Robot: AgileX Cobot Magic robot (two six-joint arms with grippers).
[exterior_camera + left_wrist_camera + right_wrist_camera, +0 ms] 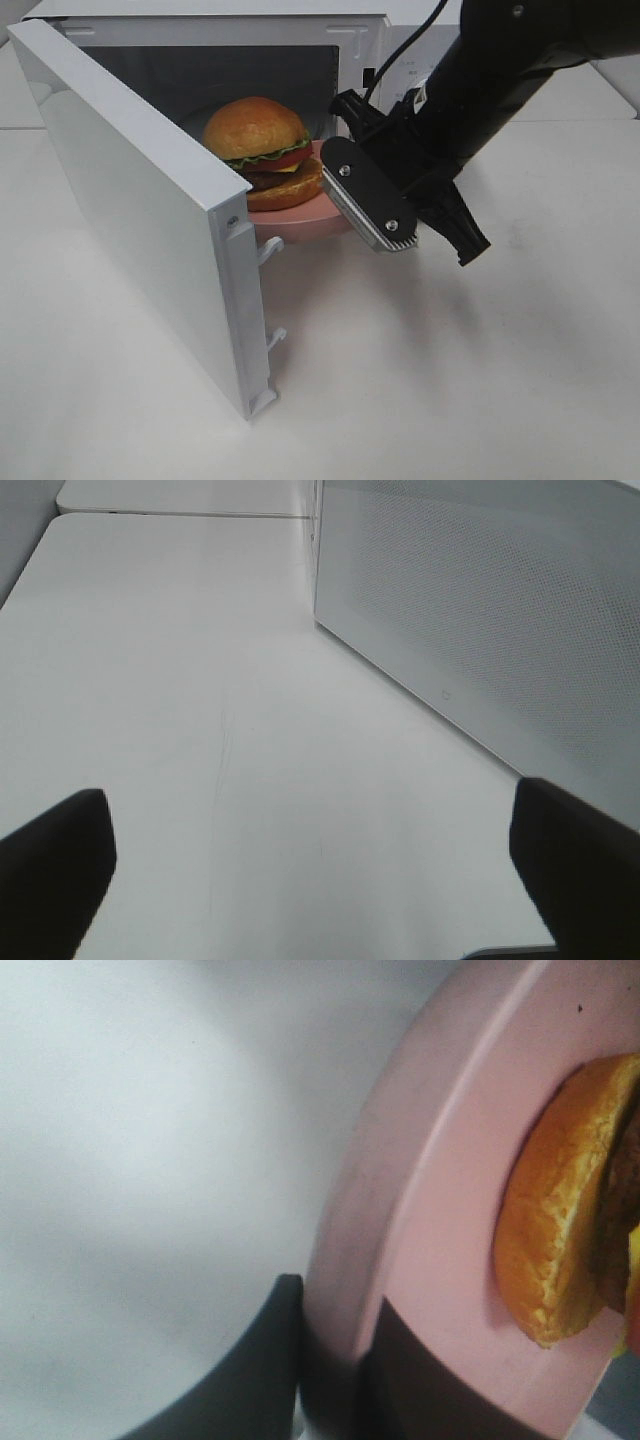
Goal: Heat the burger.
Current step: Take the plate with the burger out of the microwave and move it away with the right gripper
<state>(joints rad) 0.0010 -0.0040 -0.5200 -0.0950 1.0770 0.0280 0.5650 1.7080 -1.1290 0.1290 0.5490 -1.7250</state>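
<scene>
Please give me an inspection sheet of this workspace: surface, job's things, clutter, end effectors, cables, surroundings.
Surface: white table, bare in front of the microwave.
Job's things: burger on a pink plate, inside the microwave; door open; the plate's edge reaches past the opening.
Clutter: nothing seen.
End effectors: right end effector closed on the plate's rim; left end effector open over the table beside the door, holding nothing.
Cables: black cable running along the right arm.
Surroundings: nothing seen beyond the table.
</scene>
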